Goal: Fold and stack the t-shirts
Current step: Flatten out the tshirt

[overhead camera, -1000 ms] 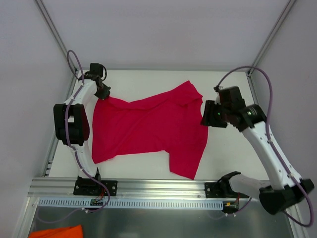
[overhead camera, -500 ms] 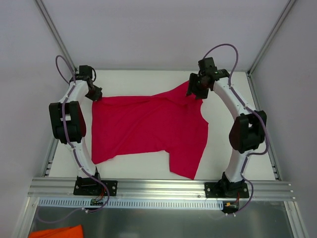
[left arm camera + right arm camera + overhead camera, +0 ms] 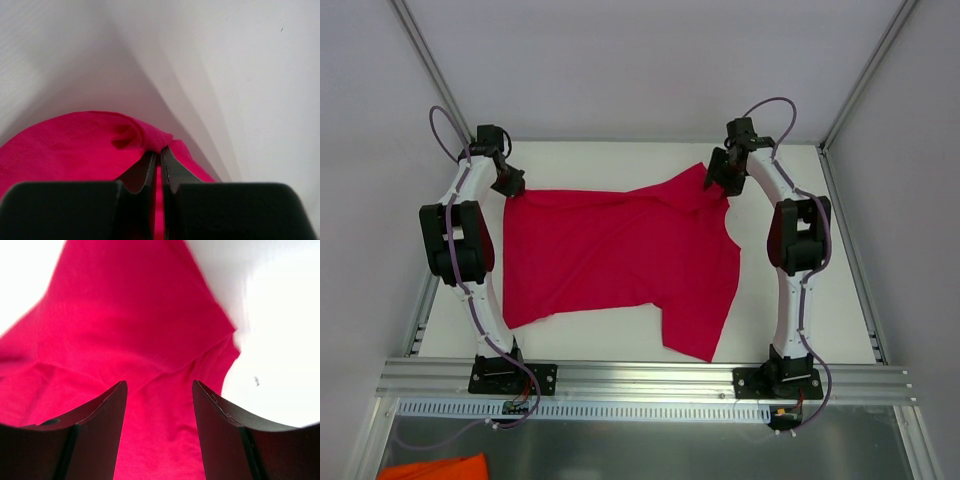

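— Left end effector [image 3: 160, 152], state?

— Clenched. Its two fingers [image 3: 141, 175] stand almost together, with a fold of the crimson t-shirt [image 3: 620, 250] pinched between them at the garment's far left corner.

— Right end effector [image 3: 160, 385]?

— Released. The fingers are partly open with the t-shirt visible between them. It hangs just over the t-shirt's far right corner, by a sleeve. I cannot tell from the wrist view whether it touches the fabric.

— Location of the t-shirt?

— On the white tabletop [image 3: 610, 158], spread mostly flat. Its far edge runs from one end effector to the other. On the right side a longer flap reaches toward the near edge. Wrinkles show near the left grip and around the right corner.

— Anything else on record?

— An orange cloth [image 3: 430, 468] lies below the metal rail [image 3: 640, 378] at the near left, well apart from the t-shirt and partly cut off by the frame.
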Controlling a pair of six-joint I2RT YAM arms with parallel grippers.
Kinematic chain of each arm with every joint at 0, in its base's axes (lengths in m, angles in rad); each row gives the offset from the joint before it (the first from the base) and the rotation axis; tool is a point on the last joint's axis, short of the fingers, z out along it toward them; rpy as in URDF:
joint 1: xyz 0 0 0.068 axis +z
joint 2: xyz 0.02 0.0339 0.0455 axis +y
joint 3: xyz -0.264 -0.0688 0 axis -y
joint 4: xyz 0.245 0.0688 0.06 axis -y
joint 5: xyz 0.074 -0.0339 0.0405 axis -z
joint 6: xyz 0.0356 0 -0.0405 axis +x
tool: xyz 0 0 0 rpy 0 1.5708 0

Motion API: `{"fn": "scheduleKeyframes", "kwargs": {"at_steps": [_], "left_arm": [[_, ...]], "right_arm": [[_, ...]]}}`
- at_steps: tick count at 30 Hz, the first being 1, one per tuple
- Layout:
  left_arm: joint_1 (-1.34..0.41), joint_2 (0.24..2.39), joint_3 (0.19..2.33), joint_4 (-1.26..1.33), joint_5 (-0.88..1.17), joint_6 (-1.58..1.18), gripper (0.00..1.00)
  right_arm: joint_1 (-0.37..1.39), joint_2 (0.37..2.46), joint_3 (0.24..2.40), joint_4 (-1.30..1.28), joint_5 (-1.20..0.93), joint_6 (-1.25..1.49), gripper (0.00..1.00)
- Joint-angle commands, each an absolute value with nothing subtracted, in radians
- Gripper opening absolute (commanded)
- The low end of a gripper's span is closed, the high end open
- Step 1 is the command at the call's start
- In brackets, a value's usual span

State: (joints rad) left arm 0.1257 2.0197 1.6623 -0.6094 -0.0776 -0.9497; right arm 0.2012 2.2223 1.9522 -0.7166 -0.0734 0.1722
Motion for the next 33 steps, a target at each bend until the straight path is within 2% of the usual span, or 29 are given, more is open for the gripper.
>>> {"fn": "scheduleKeyframes", "kwargs": {"at_steps": [1, 5, 14, 33], "left_arm": [[0.133, 2.016, 1.712, -0.632, -0.071, -0.933, 0.0], [0.133, 2.025, 1.726, -0.649, -0.08, -0.92, 0.0], [0.133, 2.02, 1.73, -0.655, -0.092, -0.897, 0.0], [0.137, 2.002, 1.703, -0.638, -0.077, -0.884, 0.0]], "right_arm": [[0.18, 2.252, 2.069, -0.709, -0.049, 0.166, 0.59], [0.158, 2.299, 2.14, -0.753, 0.031, 0.15, 0.59], [0.129, 2.295, 2.102, -0.753, 0.09, 0.12, 0.59], [0.112, 2.35, 2.076, -0.704, 0.011, 0.143, 0.58]]}}
